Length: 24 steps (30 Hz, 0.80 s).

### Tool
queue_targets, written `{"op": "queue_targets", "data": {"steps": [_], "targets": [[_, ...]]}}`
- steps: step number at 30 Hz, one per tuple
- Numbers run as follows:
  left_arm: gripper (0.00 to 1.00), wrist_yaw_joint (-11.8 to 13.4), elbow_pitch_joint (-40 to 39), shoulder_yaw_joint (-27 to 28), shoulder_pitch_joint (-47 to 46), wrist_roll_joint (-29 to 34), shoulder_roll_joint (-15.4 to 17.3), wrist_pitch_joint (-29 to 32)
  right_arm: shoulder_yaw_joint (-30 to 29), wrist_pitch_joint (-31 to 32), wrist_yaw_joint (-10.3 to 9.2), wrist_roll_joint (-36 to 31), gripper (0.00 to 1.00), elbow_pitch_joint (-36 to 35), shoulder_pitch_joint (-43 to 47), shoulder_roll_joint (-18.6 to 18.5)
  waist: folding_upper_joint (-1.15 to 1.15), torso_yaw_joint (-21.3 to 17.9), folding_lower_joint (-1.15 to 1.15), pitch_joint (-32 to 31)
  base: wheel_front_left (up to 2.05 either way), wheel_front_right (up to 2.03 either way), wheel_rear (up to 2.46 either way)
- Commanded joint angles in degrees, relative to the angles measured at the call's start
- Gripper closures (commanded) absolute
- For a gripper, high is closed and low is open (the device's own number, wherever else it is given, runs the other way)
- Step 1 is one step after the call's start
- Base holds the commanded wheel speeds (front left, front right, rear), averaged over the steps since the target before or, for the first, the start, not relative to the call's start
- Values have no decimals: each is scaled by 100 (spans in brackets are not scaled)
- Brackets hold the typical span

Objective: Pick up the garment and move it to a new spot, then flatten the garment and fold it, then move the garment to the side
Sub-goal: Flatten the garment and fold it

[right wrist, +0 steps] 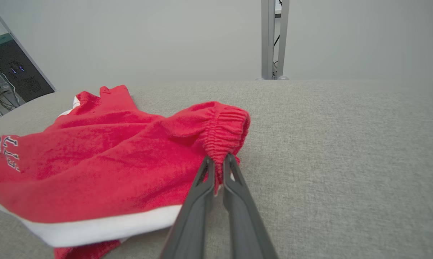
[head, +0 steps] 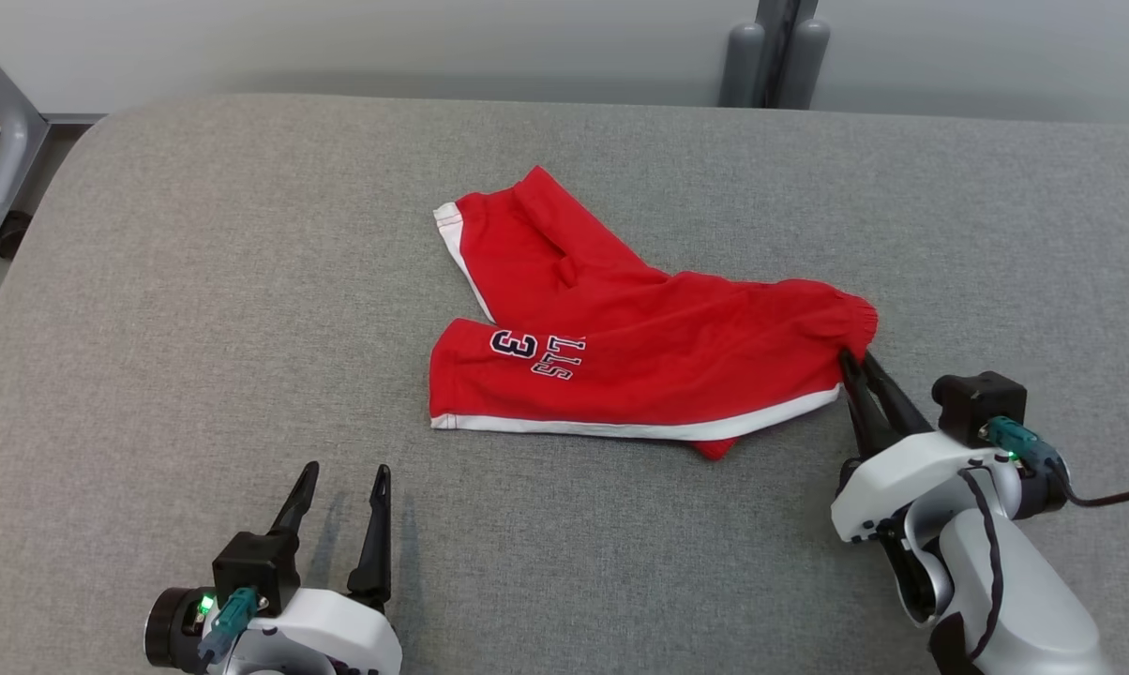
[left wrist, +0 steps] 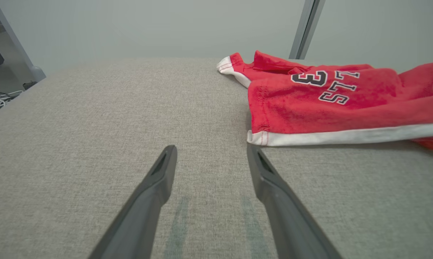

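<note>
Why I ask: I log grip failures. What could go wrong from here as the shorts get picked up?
1. The right gripper pinches only the edge of the gathered waistband, so the red shorts might slip out on lifting.
2. Lifted from that one corner, with the left gripper open and apart from the cloth, the shorts would likely hang bunched. The far leg already shows folds, which could make flattening harder.

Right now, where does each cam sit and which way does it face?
Head view: on the head, facing down at red shorts on grey table; left fingers lower left, right fingers lower right.
Left wrist view: on left wrist, facing along its open fingers toward the shorts' numbered leg.
Right wrist view: on right wrist, facing along its fingers, shut on the waistband.
Shared: all show the shorts.
</note>
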Motion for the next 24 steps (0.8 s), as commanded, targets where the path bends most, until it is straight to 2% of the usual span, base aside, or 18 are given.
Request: {"op": "queue_targets", "data": {"steps": [1, 9, 15, 24], "targets": [[0, 40, 18, -6, -71, -24, 19, -9, -72, -26, 0, -73, 0, 112, -116, -43, 0, 15, 0, -29, 0, 0, 0], [0, 102, 19, 54, 85, -46, 20, -9, -517, -25, 0, -309, 0, 11, 153, -42, 0, -190, 0, -274, 0, 0, 0], [0, 111, -53, 178, 226, -21, 20, -9, -773, -26, 0, -311, 0, -714, 810, -40, 0, -544, 0, -549, 0, 0, 0], [0, 169, -112, 368, 517, 73, 21, -9, -600, -26, 0, -311, 0, -1632, 1753, -41, 0, -836, 0, -914, 0, 0, 0]]}}
